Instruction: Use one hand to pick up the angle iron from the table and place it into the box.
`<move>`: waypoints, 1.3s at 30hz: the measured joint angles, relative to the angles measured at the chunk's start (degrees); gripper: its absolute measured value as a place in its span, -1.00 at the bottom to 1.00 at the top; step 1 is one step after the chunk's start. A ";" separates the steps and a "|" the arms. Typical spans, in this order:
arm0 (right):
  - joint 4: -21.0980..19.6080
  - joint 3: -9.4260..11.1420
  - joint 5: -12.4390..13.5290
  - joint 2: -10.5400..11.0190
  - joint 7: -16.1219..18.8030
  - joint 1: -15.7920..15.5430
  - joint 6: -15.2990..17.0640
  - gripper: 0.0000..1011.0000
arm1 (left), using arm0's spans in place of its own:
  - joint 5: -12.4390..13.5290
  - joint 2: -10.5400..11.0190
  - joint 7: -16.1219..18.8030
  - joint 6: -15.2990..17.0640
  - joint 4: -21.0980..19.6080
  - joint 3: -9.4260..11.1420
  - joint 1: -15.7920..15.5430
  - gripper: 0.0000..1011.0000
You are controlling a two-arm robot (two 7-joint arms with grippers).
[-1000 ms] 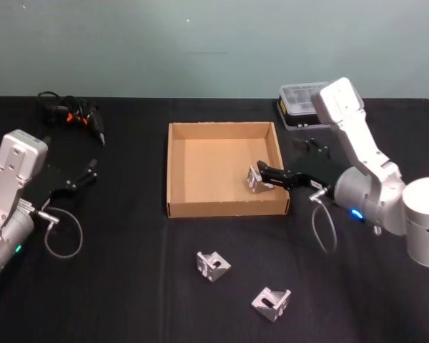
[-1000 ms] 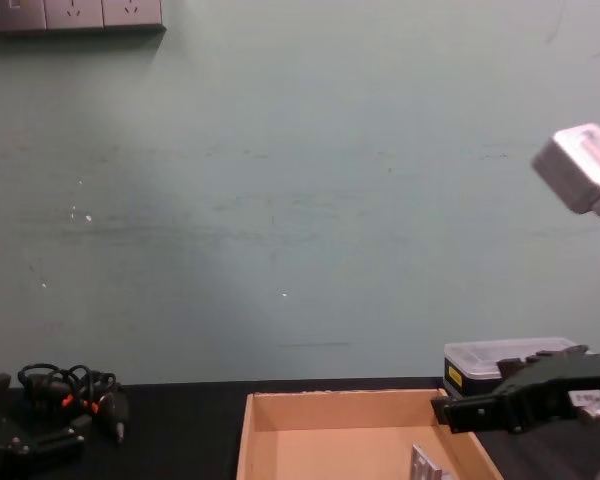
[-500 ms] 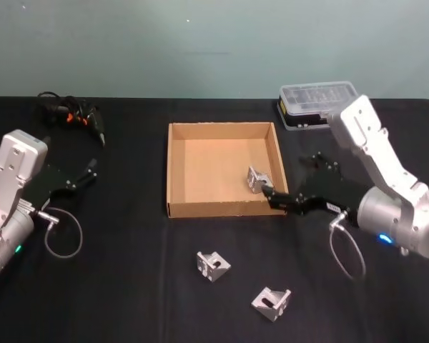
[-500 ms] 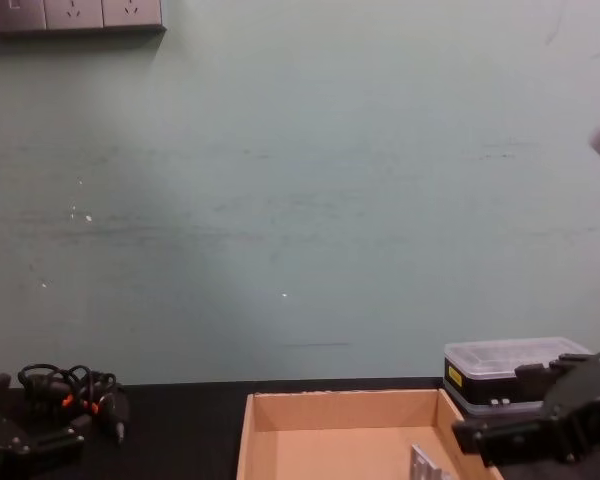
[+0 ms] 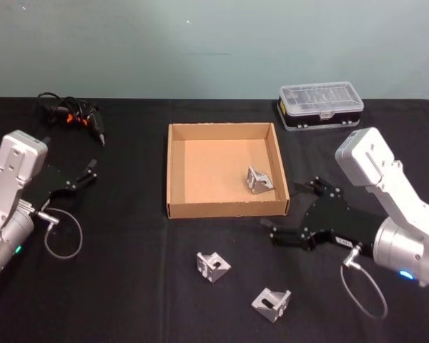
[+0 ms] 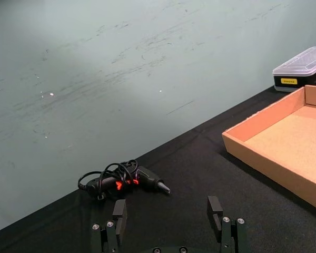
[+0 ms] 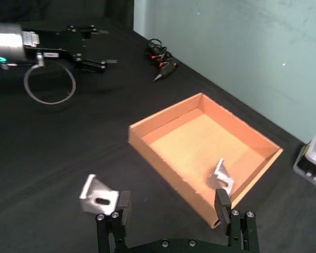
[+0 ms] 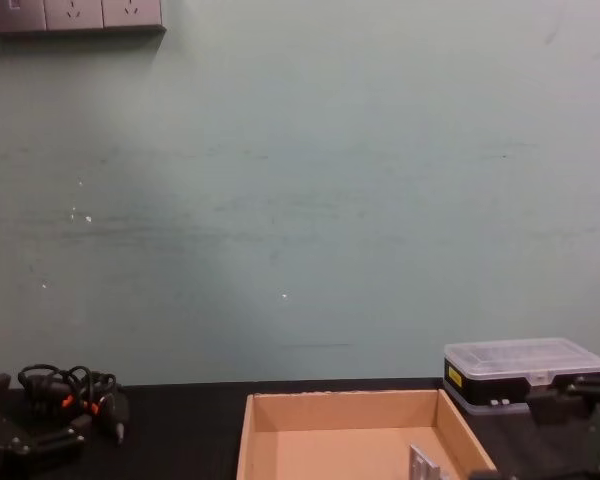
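Right gripper (image 5: 286,213) wide, empty, right of centre beside the box (image 5: 170,171).
Head view: one angle iron (image 5: 257,180) lies in the box, right side; a second angle iron (image 5: 212,265) and third angle iron (image 5: 272,303) sit on the table (image 5: 129,286); my left gripper (image 5: 70,187) idles open, far left. Right wrist view: reaching low, I might clip the box wall and shove it.

A clear-lidded black-and-yellow plastic organiser case (image 5: 320,106) sits at the far right, lid shut, close to the wall (image 8: 300,200); a black corded tool (image 5: 75,114) with orange-red markings lies at the far left, its cable bunched around it. The pale green wall is scuffed; grey sockets (image 8: 75,14) sit high on its left.
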 joint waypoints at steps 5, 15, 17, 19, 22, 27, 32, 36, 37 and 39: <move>-3.10 0.95 2.44 0.89 -0.09 -2.16 3.96 0.98 | 0.00 0.00 0.00 0.00 0.00 0.00 0.00 0.98; -7.39 1.68 6.82 2.81 -0.89 -5.54 14.21 0.98 | 0.00 0.00 0.00 0.00 -0.01 0.00 0.00 0.98; -7.91 1.28 7.32 3.65 -0.83 -5.70 16.41 0.98 | 0.00 0.00 0.00 0.00 0.00 0.00 0.00 0.98; -8.42 0.85 7.74 4.51 -0.55 -5.80 18.15 0.98 | 0.00 0.00 0.00 0.00 0.00 0.00 0.00 0.98; -8.90 0.31 8.19 5.67 -0.08 -5.92 19.30 0.98 | 0.00 0.00 0.00 0.00 0.00 0.00 0.00 0.98; -9.10 -0.41 8.58 6.92 0.27 -5.91 19.72 0.98 | 0.00 0.00 0.00 0.00 0.00 0.00 0.00 0.98; -9.00 -1.27 8.92 7.61 0.09 -6.03 19.76 0.98 | 0.00 0.00 0.00 0.00 0.00 0.00 0.00 0.98; -8.64 -1.90 9.17 7.84 -0.30 -6.10 19.52 0.98 | 0.00 0.00 0.00 0.00 0.00 0.00 0.00 0.98; -8.49 -2.17 9.29 7.88 -0.48 -6.09 19.39 0.98 | 0.00 0.00 0.00 0.00 0.00 0.00 0.00 0.98; -8.34 -2.39 9.37 7.90 -0.63 -6.05 19.24 0.98 | 0.00 0.00 0.00 0.00 0.00 0.00 0.00 0.98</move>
